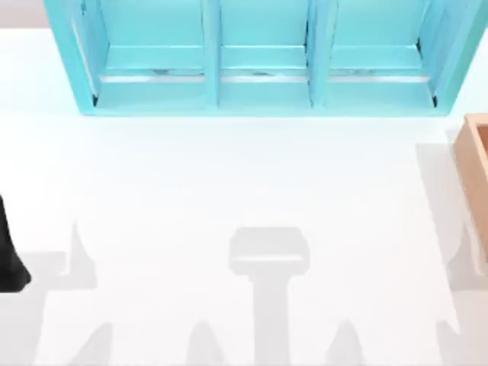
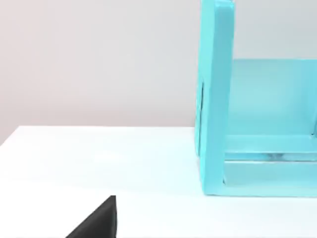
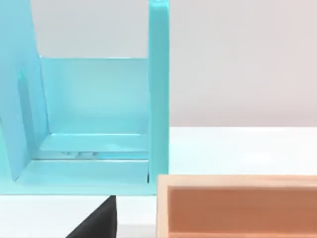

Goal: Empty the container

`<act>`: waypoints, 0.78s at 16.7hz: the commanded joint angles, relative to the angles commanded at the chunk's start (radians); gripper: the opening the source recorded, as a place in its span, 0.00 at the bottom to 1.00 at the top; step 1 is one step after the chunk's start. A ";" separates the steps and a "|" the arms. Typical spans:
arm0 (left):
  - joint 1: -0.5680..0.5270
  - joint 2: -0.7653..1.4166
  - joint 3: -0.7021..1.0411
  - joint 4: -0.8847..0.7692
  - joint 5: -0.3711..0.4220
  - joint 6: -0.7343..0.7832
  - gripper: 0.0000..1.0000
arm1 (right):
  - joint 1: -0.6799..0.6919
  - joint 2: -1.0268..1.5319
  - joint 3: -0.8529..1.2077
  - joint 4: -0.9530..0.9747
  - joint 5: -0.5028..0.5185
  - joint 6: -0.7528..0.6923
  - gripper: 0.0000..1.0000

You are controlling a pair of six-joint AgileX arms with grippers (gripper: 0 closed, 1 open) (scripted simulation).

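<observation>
The container (image 1: 476,172) is a light-brown wooden box at the table's right edge, cut off by the picture's border. The right wrist view looks at the container (image 3: 237,181) from the side: a thick plain rim around a darker orange-brown inside, with whatever it holds hidden. A black part of my right gripper (image 3: 98,221) pokes in close to the box's corner. My left arm (image 1: 11,258) is a dark shape at the table's left edge, and a black part of my left gripper (image 2: 98,221) hangs over bare white table.
A big turquoise three-bay shelf unit (image 1: 263,57) stands along the back of the table, its bays open toward the front. Its end wall (image 2: 215,99) rises ahead of the left wrist camera. Grey shadows lie across the white tabletop (image 1: 229,175).
</observation>
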 joint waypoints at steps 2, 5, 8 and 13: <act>0.000 0.000 0.000 0.000 0.000 0.000 1.00 | 0.000 0.000 0.000 0.000 0.000 0.000 1.00; 0.000 0.000 0.000 0.000 0.000 0.000 1.00 | -0.024 0.062 0.056 -0.055 0.000 -0.023 1.00; 0.000 0.000 0.000 0.000 0.000 0.000 1.00 | -0.067 0.217 0.195 -0.194 0.000 -0.065 1.00; 0.000 0.000 0.000 0.000 0.000 0.000 1.00 | -0.140 0.614 0.491 -0.494 -0.001 -0.137 1.00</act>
